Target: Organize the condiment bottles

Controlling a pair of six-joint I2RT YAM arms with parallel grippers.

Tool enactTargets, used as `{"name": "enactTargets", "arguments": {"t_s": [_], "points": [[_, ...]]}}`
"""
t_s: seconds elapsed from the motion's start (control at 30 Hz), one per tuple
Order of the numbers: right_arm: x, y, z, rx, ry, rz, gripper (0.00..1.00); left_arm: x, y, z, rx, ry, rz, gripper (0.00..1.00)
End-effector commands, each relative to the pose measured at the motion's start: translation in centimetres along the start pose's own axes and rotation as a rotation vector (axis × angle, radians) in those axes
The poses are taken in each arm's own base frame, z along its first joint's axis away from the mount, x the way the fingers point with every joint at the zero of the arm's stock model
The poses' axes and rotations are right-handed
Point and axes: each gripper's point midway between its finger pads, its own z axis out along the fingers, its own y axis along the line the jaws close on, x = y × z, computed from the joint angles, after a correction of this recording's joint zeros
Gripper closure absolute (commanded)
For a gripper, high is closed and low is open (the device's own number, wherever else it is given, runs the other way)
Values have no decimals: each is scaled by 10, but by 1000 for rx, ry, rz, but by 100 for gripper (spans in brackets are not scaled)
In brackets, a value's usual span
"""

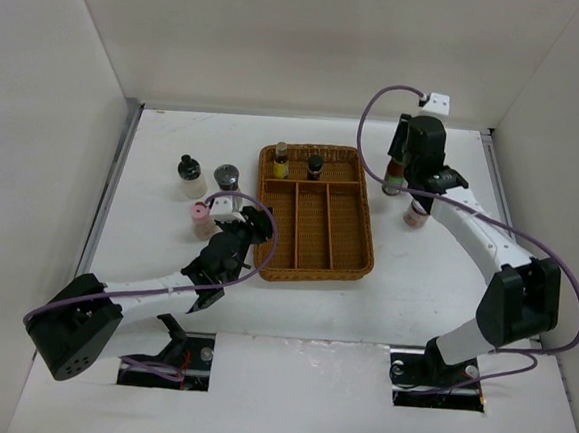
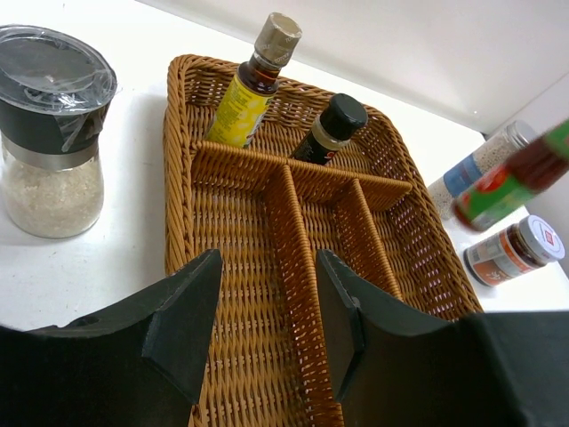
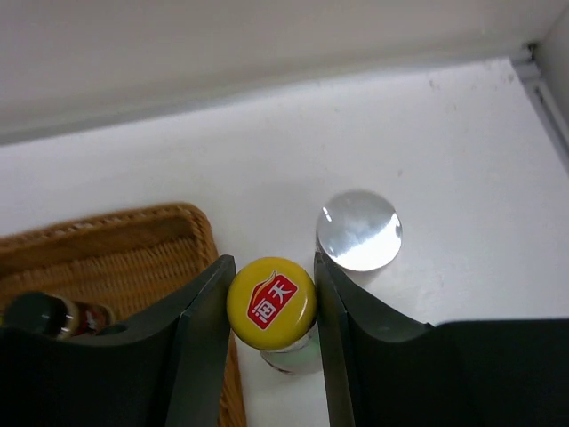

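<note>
Right gripper (image 3: 271, 277): clamping the yellow-capped bottle (image 3: 271, 304), just right of the tray (image 3: 107, 253).
Well below it: silver-lidded jar (image 3: 359, 229) standing on the table.
Left gripper (image 2: 268, 271): hanging over the tray, fingers apart, holding nothing.
Far compartment: yellow-labelled bottle (image 2: 242, 102) and dark bottle (image 2: 329, 129) standing.

From the right wrist, the yellow-capped bottle (image 3: 271, 302) shows little but its cap. A finger (image 3: 191, 356) of the right gripper (image 3: 271, 267) covers part of a dark bottle (image 3: 53, 316). In the left wrist view the yellow-capped bottle is blurred, its top cut off.
</note>
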Motion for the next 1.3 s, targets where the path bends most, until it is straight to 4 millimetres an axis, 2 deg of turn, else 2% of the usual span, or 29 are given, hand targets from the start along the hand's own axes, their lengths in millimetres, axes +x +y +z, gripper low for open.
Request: {"name": "enactTargets", "arguments": {"t_s": [0.0, 0.13, 0.3, 0.43, 0.57, 0.77, 1.13, 1.27], "points": [[-144, 26, -49, -96, -352, 112, 72, -19, -14, 4, 35, -53, -56, 56], [-152, 56, -44, -164, -355, 107, 72, -17, -15, 4, 38, -48, -56, 55], [-148, 99, -22, -241, -333, 89, 72, -17, -17, 3, 46, -49, -60, 53], [-129, 123, 3, -261, -290, 70, 72, -16, -16, 4, 43, -48, -58, 51], [-108, 141, 20, -280, -250, 55, 72, -15, -14, 5, 36, -46, -54, 51], [-77, 149, 34, -281, -203, 40, 71, -12, -14, 7, 35, -40, -50, 50], [-2, 142, 45, -267, -98, 38, 68, -8, -15, 9, 36, -30, -48, 50], [0, 141, 42, -272, -99, 56, 68, -8, -17, 8, 42, -30, -50, 50]]}}
